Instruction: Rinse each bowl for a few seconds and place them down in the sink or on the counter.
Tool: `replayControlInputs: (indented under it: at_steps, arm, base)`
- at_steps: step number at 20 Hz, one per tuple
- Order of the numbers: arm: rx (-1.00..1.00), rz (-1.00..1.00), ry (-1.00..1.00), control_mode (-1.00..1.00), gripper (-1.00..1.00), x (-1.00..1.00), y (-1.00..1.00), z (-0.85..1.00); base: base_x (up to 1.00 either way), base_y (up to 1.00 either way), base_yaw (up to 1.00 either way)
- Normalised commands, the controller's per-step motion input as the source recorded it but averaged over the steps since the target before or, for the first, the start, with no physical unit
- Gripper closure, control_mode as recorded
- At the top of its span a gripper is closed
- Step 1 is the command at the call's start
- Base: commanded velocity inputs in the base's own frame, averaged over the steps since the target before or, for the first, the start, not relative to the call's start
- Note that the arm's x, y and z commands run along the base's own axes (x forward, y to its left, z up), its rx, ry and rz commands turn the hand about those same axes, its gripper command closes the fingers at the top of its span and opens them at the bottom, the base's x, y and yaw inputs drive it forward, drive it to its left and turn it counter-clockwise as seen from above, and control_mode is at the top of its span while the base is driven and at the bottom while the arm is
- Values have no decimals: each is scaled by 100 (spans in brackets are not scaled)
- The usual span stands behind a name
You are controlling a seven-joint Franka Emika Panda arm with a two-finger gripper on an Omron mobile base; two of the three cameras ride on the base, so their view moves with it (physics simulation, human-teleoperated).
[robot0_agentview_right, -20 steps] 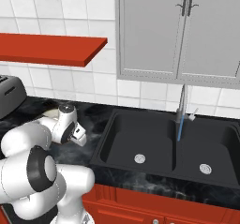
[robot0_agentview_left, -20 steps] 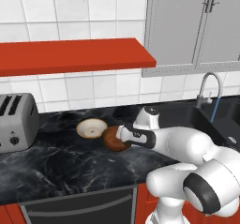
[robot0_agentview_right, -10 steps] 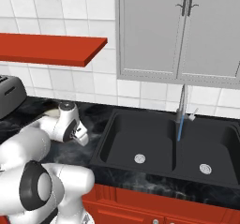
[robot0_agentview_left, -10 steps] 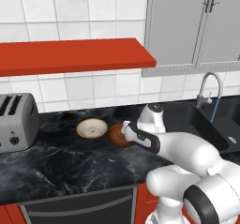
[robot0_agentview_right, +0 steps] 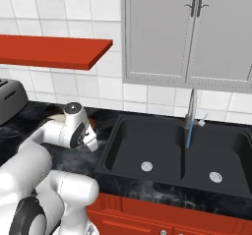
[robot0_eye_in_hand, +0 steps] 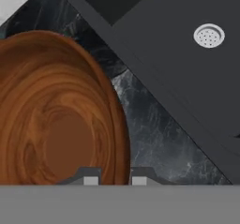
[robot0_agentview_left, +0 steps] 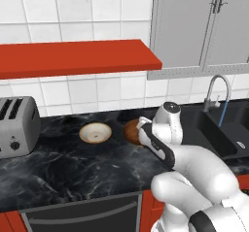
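Note:
My gripper (robot0_agentview_left: 140, 135) is shut on the rim of the reddish-brown wood-like bowl (robot0_agentview_left: 130, 130), held tilted just above the counter (robot0_agentview_left: 58, 168). In the hand view the rim of this bowl (robot0_eye_in_hand: 56, 110) passes between the two fingertips (robot0_eye_in_hand: 92, 176). The cream-white bowl (robot0_agentview_left: 95, 132) with a tan rim sits upright on the counter, to the left of the held one. The black sink (robot0_agentview_right: 147, 145) lies to the right of the gripper, and its near basin with a silver drain (robot0_eye_in_hand: 209, 35) shows past the bowl.
A silver gooseneck faucet (robot0_agentview_right: 190, 112) stands behind the sink's divider with a blue stream of water (robot0_agentview_right: 187, 136) running from it. A grey toaster (robot0_agentview_left: 17, 126) stands at the far left of the counter. Red shelves (robot0_agentview_left: 78, 56) and grey cabinets (robot0_agentview_left: 204, 27) hang above.
The gripper has carried the reddish-brown bowl a little to the right and upward, away from the cream-white bowl and toward the sink. The cream-white bowl has stayed put.

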Motion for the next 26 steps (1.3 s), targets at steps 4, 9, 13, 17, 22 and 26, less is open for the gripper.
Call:
replayControlInputs:
  at_steps: [4, 9, 13, 17, 22, 26]
  arm:
    - [0, -16, -12, -100, 100, -4, -39, 31]
    - [0, -19, -9, -100, 100, -2, -41, 23]
    - [0, -19, -2, -100, 100, 0, -48, 18]
    - [0, -22, 0, -100, 100, 1, -48, 19]
    - [1, -21, 1, -100, 100, 0, -55, 21]
    - [3, -19, 2, -100, 100, 0, -61, 22]
  base:
    - [0, 0, 0]
    - [0, 0, 0]
    - [0, 0, 0]
    - [0, 0, 0]
    - [0, 0, 0]
    - [0, 0, 0]
